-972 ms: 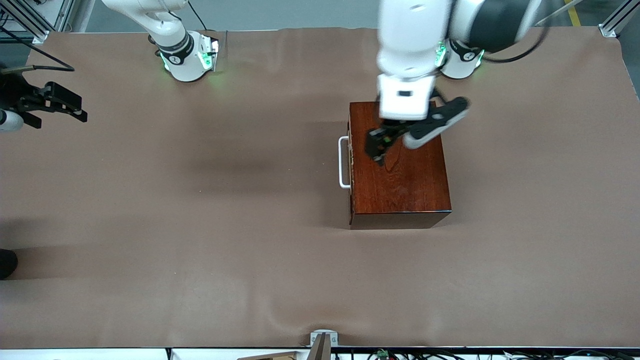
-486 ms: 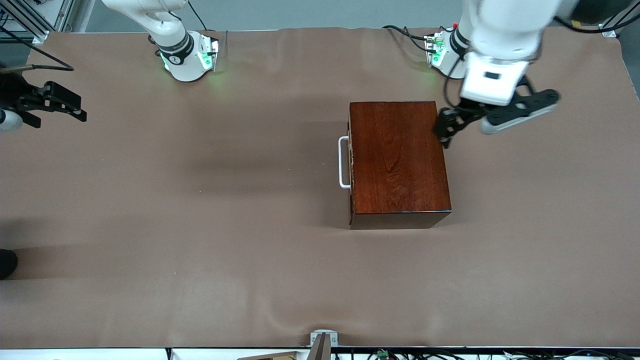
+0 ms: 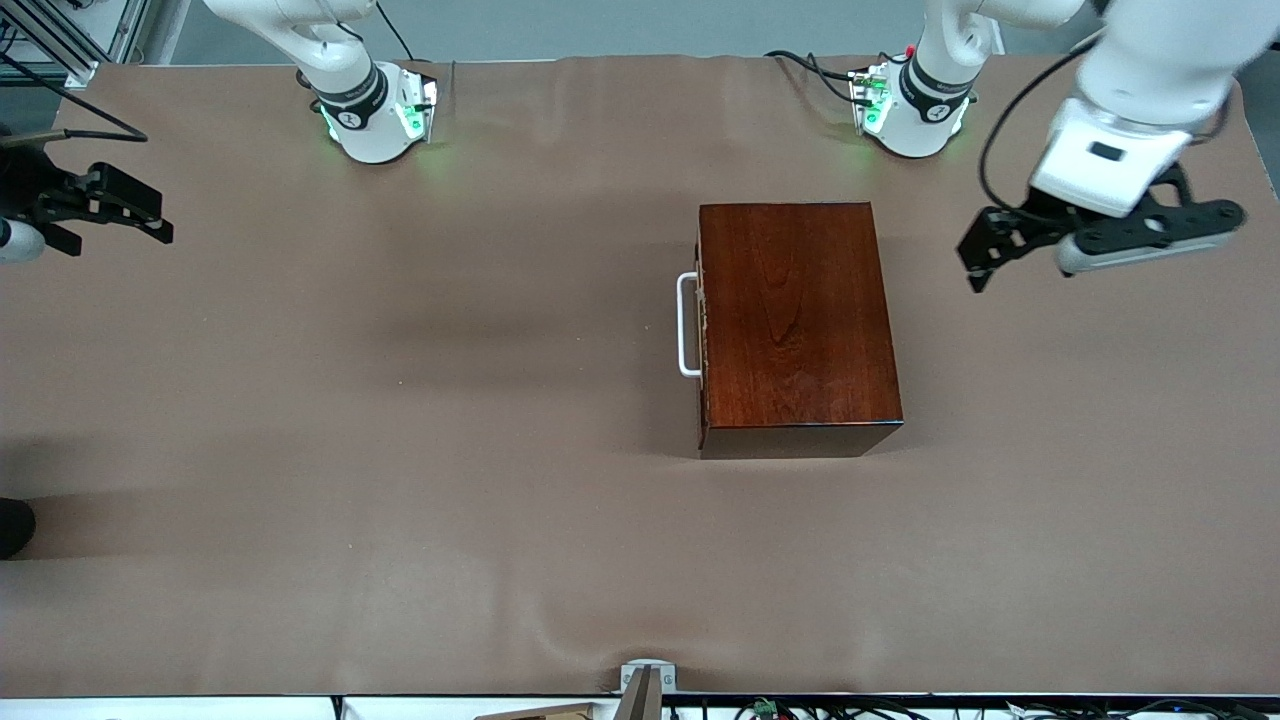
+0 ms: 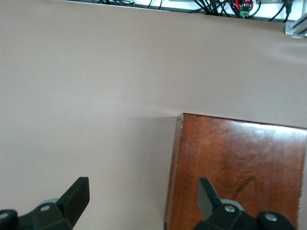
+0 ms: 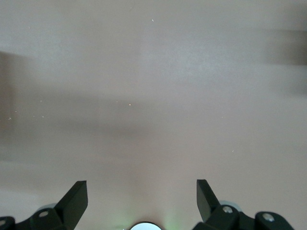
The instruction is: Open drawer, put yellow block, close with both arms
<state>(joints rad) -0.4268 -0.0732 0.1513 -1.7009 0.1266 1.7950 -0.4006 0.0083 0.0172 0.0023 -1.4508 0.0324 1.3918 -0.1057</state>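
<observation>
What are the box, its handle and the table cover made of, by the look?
Box: looks like dark reddish wood with a gloss varnish; grain lines and glare show. Handle: white loop, plastic or painted metal, cannot tell. Table cover: matte brown sheet, paper or fabric-like, with slight ripples.

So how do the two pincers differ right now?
The left pincer hangs over bare table beside the wooden box, toward the left arm's end; the right pincer waits at the right arm's end of the table, well clear of the box. Both are open and hold nothing.
</observation>
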